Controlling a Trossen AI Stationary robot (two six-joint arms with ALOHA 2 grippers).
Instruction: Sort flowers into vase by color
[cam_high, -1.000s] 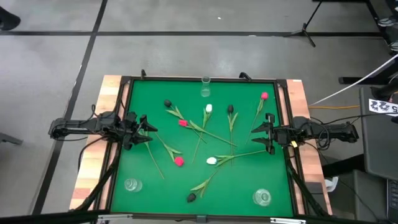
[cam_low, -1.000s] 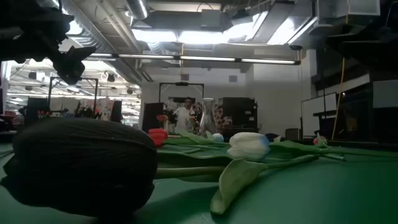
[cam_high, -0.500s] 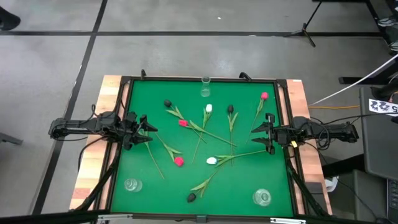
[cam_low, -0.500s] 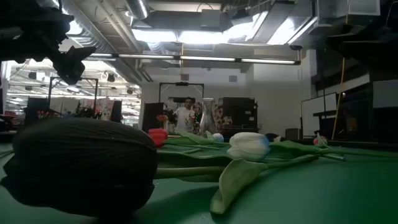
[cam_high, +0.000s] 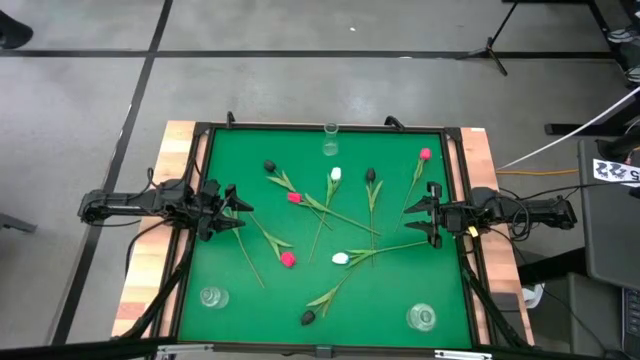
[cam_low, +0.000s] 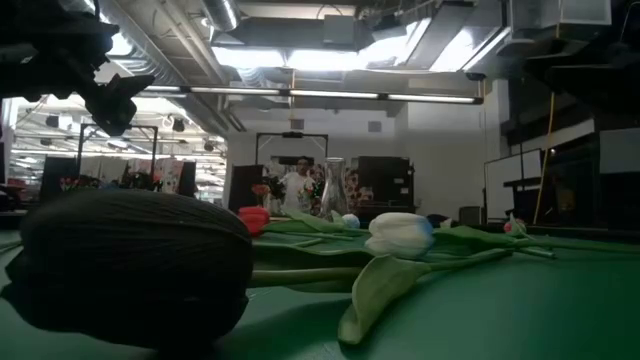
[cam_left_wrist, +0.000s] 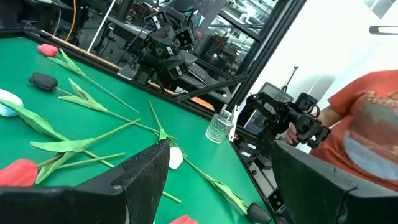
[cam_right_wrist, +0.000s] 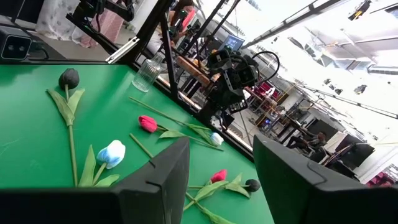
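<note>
Several tulips with long green stems lie flat and scattered on the green table (cam_high: 230, 300). Black heads (cam_high: 269, 166) (cam_high: 370, 175) (cam_high: 309, 317), white heads (cam_high: 336, 174) (cam_high: 341, 258) and pink-red heads (cam_high: 426, 154) (cam_high: 294, 198) (cam_high: 288, 259) show. Three clear glass vases stand upright: one at the far middle (cam_high: 330, 140), one near left (cam_high: 211, 297), one near right (cam_high: 421, 318). My left gripper (cam_high: 235, 210) (cam_left_wrist: 219, 149) hovers open at the table's left edge. My right gripper (cam_high: 428, 214) (cam_right_wrist: 221, 142) hovers open at the right edge. Both point level and hold nothing.
The table has a raised dark frame (cam_high: 320, 127) on wooden boards (cam_high: 150, 250). In the low view a black tulip head (cam_low: 130, 265) lies close to the camera. A person in an orange shirt (cam_left_wrist: 367, 124) stands beyond the table's near side in the left wrist view.
</note>
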